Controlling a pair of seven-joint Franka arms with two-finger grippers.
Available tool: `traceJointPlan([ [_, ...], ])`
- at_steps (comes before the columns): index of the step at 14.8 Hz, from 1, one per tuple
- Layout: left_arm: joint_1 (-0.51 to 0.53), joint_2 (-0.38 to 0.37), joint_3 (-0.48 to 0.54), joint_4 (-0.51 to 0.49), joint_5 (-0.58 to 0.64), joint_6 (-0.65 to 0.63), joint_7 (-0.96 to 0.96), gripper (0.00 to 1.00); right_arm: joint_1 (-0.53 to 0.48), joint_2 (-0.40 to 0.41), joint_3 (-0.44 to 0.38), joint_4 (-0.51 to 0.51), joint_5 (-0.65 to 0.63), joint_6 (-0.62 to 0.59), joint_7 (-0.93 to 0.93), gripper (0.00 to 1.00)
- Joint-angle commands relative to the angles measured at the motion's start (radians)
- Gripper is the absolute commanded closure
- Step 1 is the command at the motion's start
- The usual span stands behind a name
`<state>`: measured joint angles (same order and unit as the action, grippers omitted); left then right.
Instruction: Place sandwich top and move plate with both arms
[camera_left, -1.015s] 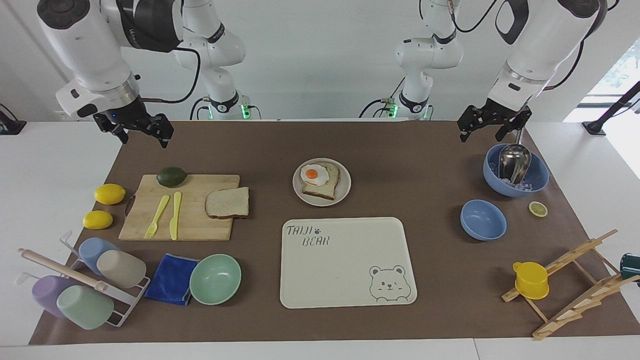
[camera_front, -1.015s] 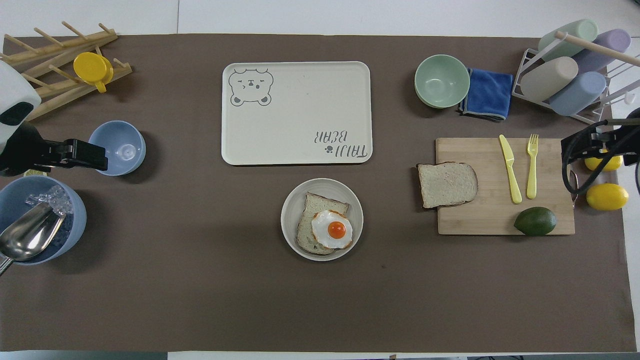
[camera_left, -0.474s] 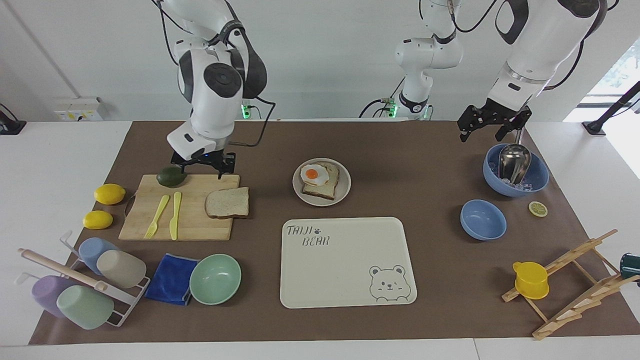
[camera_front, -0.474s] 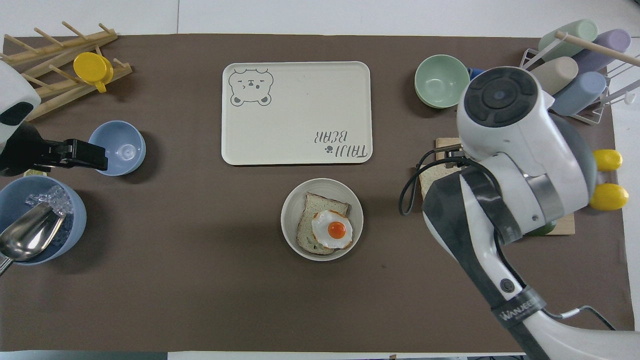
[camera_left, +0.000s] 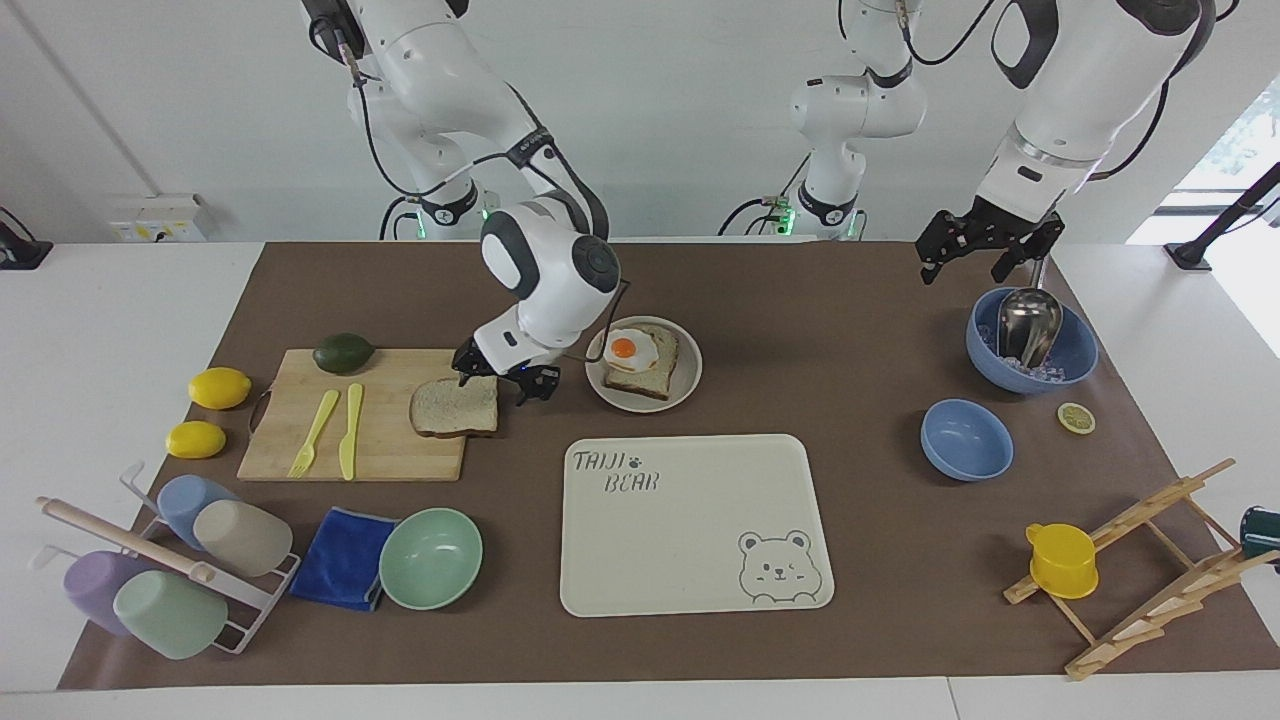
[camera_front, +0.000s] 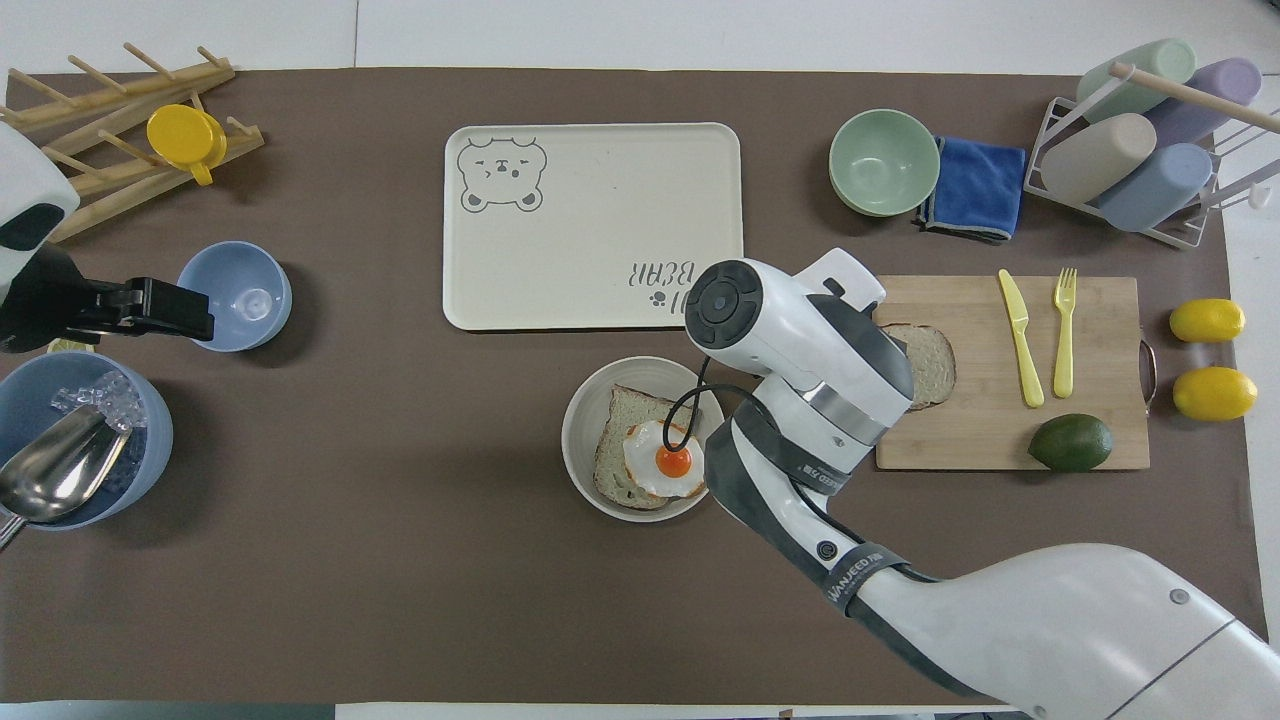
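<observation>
The sandwich top (camera_left: 452, 406) lies flat on a wooden cutting board (camera_left: 300, 450); in the overhead view (camera_front: 932, 350) my right arm covers most of it. My right gripper (camera_left: 500, 379) is open and low over the slice's end toward the plate; I cannot tell if it touches. The plate (camera_left: 690, 385) (camera_front: 580, 440) sits mid-table and holds a toast slice with a fried egg (camera_left: 627, 349). My left gripper (camera_left: 985, 250) is open and empty, and waits near the blue bowl of ice (camera_left: 1075, 350).
A cream bear tray (camera_left: 690, 570) lies farther from the robots than the plate. The board also holds a yellow fork, knife (camera_left: 350, 430) and an avocado (camera_left: 343, 352). A mint bowl (camera_left: 430, 558), blue cloth, cup rack, two lemons, small blue bowl (camera_left: 965, 438) and wooden rack stand around.
My right arm has swung in from over the table's corner, past the avocado, and come down at the bread slice's end toward the plate. The left arm has not moved.
</observation>
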<state>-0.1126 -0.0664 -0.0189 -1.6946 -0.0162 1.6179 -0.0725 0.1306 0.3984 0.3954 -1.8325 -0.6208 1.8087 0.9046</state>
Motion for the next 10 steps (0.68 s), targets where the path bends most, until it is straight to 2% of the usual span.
traceJointPlan([
  [1,0.008,-0.007,-0.003,-0.002,0.015,0.014,0.000,0.00,-0.042,0.005,0.034,0.006,-0.020,0.009,0.020,0.00],
  [10,0.013,-0.009,-0.003,-0.011,0.015,0.028,-0.001,0.00,-0.072,-0.023,0.034,-0.099,-0.020,0.051,0.004,0.00],
])
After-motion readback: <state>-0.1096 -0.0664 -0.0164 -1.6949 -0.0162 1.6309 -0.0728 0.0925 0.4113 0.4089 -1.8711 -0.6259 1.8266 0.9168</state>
